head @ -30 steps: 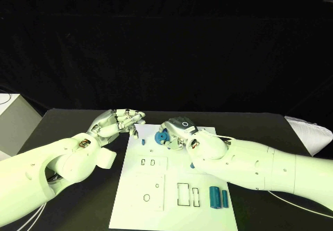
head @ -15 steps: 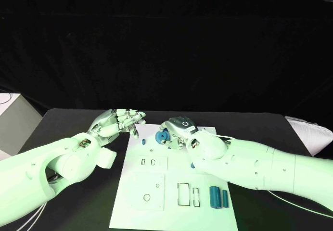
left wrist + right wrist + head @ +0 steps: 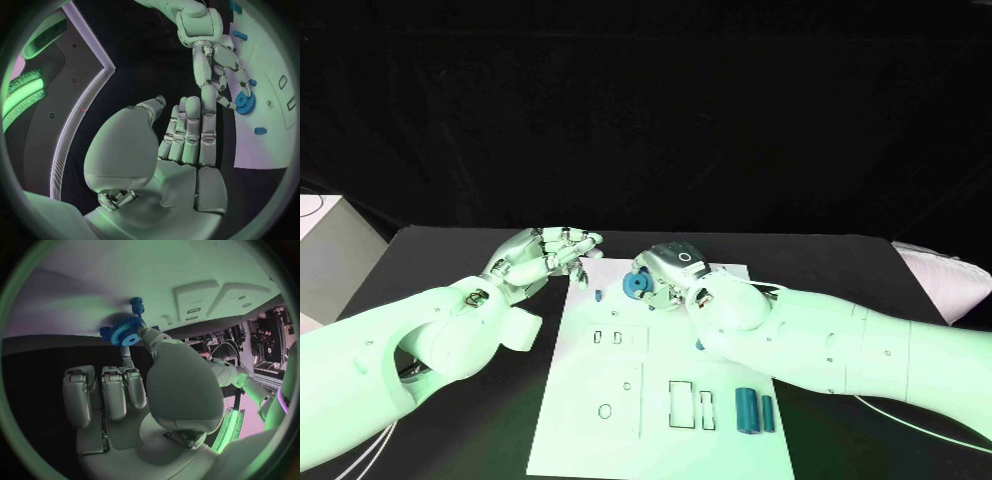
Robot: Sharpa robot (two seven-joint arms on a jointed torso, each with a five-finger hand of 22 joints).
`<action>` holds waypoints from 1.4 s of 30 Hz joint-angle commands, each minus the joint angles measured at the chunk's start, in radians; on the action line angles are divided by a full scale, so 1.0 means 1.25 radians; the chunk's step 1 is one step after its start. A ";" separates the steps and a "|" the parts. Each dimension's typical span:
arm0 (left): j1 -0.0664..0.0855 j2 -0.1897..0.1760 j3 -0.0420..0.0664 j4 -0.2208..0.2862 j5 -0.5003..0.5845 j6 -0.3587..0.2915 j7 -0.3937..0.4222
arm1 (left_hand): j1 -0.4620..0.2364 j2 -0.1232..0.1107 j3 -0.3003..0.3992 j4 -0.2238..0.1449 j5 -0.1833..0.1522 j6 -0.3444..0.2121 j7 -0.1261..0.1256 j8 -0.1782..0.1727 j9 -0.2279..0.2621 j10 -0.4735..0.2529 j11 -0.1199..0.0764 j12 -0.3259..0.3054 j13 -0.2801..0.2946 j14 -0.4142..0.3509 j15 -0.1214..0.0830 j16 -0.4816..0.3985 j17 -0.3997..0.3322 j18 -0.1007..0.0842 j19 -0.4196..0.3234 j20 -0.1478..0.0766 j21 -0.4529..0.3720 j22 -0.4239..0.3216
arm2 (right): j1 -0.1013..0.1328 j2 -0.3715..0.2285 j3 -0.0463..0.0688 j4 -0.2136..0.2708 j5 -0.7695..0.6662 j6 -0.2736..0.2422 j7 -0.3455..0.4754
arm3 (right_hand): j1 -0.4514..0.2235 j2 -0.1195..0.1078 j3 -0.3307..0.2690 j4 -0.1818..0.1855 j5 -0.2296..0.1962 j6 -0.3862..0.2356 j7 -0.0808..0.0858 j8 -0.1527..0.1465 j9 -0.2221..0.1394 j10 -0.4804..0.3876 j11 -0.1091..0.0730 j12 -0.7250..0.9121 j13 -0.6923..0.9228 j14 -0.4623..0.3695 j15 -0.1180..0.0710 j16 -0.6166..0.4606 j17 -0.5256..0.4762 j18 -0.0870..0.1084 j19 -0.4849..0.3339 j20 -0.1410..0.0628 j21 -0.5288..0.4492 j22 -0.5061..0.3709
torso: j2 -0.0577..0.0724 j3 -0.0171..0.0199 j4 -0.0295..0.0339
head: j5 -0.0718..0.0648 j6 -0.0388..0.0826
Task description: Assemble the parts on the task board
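Note:
The white task board (image 3: 625, 390) lies in the middle of the table. My right hand (image 3: 671, 272) is over its far end and pinches a blue gear (image 3: 636, 285) between thumb and fingers; in the right wrist view the thumb tip lies on the gear (image 3: 125, 333). A small blue peg (image 3: 599, 295) stands on the board just left of the gear. My left hand (image 3: 542, 255) is at the board's far left corner, fingers drawn together, holding nothing. The left wrist view shows the gear (image 3: 244, 102) in the right hand (image 3: 215, 65).
Two blue cylinders (image 3: 747, 408) lie side by side near the board's front right. A small blue piece (image 3: 700, 344) sits by my right forearm. Several cut-outs (image 3: 689, 403) mark the board's near half. A pale box (image 3: 332, 255) stands at the table's left edge.

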State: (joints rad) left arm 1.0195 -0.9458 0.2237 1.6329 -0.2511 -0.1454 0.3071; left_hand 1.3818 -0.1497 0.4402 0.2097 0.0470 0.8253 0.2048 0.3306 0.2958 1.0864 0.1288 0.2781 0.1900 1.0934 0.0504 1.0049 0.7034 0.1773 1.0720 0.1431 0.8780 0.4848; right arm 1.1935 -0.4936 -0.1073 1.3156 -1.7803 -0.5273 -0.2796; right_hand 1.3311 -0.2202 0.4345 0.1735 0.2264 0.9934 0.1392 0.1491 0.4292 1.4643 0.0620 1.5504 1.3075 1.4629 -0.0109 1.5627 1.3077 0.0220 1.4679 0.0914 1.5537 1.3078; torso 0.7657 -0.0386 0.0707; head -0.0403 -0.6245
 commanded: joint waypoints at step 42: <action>0.000 0.002 0.001 0.001 -0.035 0.024 -0.019 | -0.003 0.000 0.008 -0.001 0.003 -0.012 0.002 0.002 0.001 -0.016 0.000 0.004 0.002 -0.009 0.002 0.004 -0.002 0.005 -0.010 0.000 0.007 0.004 | 0.002 -0.008 0.000 -0.011 0.070 0.062 0.036 | -0.057 -0.011 -0.091 0.072 -0.014 -0.039 0.012 -0.024 -0.023 0.038 0.009 -0.033 0.168 0.082 0.008 0.001 0.194 -0.012 0.073 0.008 -0.003 0.191 | -0.001 -0.0004 -0.0006 | 0.001 -0.003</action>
State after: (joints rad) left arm 1.0196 -0.9453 0.2237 1.6318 -0.2881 -0.1352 0.2844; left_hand 1.3818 -0.1497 0.4436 0.2063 0.0470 0.8167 0.2066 0.3306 0.2955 1.0720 0.1287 0.2780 0.1918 1.0899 0.0540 1.0049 0.7013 0.1774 1.0647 0.1429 0.8819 0.4884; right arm 1.1966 -0.5033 -0.1061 1.3013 -1.7090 -0.4901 -0.2463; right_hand 1.2619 -0.2381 0.3269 0.2622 0.2035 0.9473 0.1563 0.1174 0.3999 1.4678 0.0656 1.5093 1.3078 1.4665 -0.0074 1.5627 1.3074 0.0221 1.4642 0.0951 1.5469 1.3073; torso 0.7653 -0.0389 0.0704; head -0.0383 -0.6275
